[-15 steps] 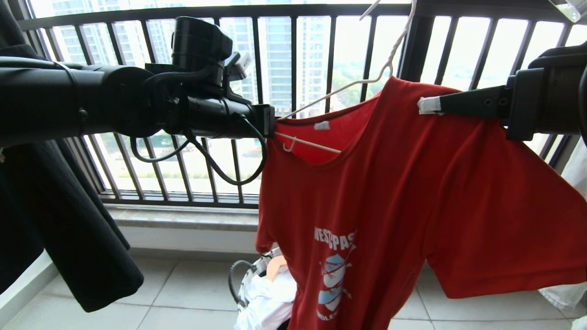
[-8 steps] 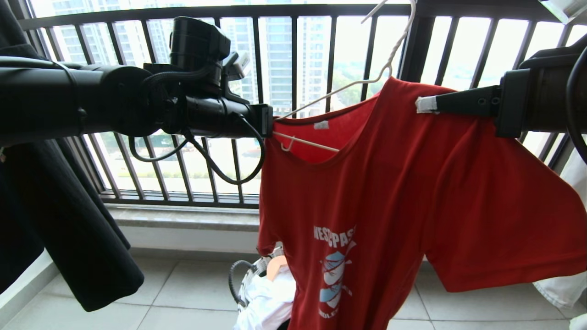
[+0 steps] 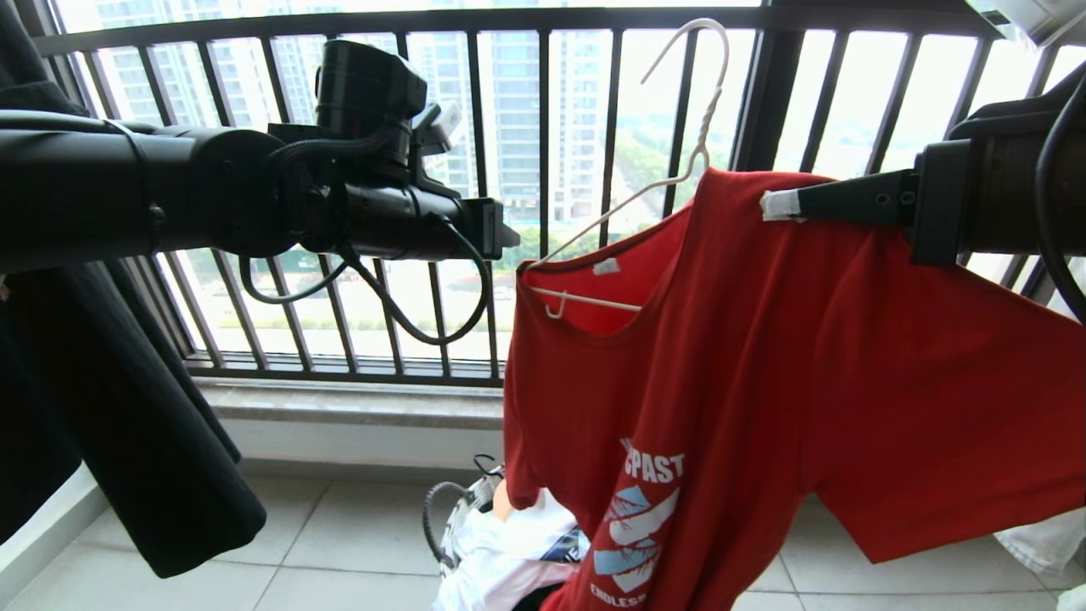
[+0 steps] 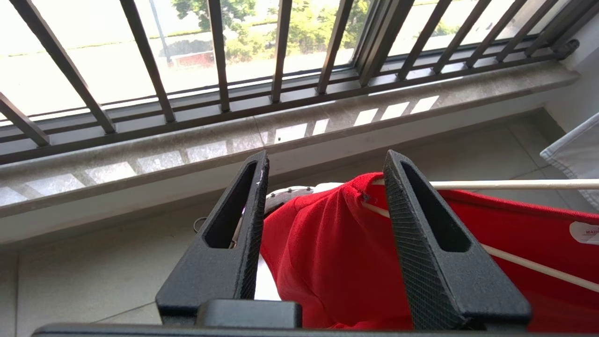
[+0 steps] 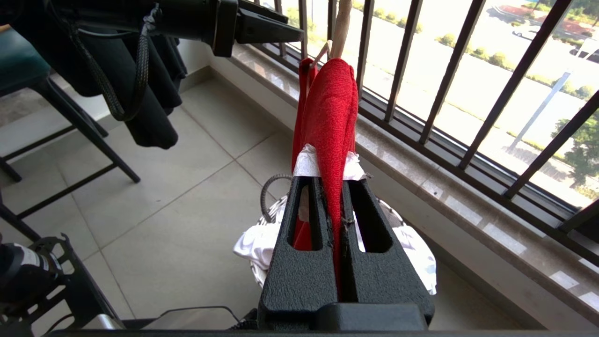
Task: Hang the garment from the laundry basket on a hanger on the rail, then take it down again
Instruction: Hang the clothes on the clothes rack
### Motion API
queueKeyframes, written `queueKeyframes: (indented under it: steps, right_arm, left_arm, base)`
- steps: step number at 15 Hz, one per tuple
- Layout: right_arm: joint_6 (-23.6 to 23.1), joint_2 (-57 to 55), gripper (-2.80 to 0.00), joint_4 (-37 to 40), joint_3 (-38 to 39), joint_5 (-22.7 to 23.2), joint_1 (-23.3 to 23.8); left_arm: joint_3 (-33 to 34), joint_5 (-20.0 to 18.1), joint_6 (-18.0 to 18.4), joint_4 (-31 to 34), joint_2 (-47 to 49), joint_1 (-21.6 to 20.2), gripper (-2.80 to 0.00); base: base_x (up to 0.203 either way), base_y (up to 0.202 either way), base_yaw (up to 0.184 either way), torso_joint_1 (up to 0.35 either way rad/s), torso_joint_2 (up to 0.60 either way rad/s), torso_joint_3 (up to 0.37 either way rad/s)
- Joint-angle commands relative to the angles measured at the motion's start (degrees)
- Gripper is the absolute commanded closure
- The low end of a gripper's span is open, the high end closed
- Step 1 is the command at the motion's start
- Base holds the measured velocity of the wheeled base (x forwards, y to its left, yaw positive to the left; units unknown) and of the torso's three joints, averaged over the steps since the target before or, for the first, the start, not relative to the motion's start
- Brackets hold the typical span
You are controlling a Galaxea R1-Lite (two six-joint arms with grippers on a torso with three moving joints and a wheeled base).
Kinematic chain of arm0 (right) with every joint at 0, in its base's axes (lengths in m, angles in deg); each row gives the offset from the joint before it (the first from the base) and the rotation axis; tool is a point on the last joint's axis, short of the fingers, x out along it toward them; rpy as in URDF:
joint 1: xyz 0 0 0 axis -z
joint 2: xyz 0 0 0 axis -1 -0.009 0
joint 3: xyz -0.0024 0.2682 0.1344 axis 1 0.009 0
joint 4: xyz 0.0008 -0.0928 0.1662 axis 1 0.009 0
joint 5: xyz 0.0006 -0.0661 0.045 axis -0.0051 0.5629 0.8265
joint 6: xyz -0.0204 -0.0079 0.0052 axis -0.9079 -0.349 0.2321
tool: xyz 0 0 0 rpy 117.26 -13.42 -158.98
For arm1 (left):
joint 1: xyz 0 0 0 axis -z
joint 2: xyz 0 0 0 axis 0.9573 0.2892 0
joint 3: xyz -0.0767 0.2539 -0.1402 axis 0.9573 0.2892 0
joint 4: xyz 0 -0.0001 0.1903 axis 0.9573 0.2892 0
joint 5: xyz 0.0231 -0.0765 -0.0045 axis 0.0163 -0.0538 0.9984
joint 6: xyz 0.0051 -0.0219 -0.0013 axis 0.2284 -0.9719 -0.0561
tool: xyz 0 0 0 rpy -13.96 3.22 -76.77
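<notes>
The red garment (image 3: 764,382) is pinched at 1 shoulder by the right tool (image 5: 334,206), above the laundry basket (image 3: 462,509). The left tool (image 4: 323,224) is spread beside the other shoulder. The hanger (image 3: 679,110) hook, seen against the window railing (image 3: 475,21), is best kept level while being moved.

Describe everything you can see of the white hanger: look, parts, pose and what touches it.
The hanger is thin, cream-white and wire-like, with a curved hook on top, a twisted neck and a small notch hook. It tilts, its hook free in front of the window bars. The red T-shirt is draped over it. The right claw pinches the shirt's shoulder; the open left claw touches nothing.
</notes>
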Motion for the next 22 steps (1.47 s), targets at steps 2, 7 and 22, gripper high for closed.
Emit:
queueKeyframes:
  steps: [2,7,22]
  right_arm:
    - [0.0,0.1,0.00,0.0,-0.1,-0.1,0.0]
    - [0.4,-0.4,0.00,-2.2,-0.5,-0.4,0.4]
    - [1.0,0.1,0.00,-2.5,-2.9,-0.2,1.6]
  left_arm:
    - [0.0,-0.1,-0.1,0.1,-0.5,0.1,-2.80]
    - [-1.3,-5.4,-0.7,2.1,-0.2,-0.4,-2.80]
    - [-10.4,-9.6,-4.6,16.3,4.0,-1.2,-2.80]
  base:
    - [0.000,0.000,0.000,0.000,0.00,0.000]
    - [0.000,0.000,0.000,0.000,0.00,0.000]
    - [0.000,0.000,0.000,0.000,0.00,0.000]
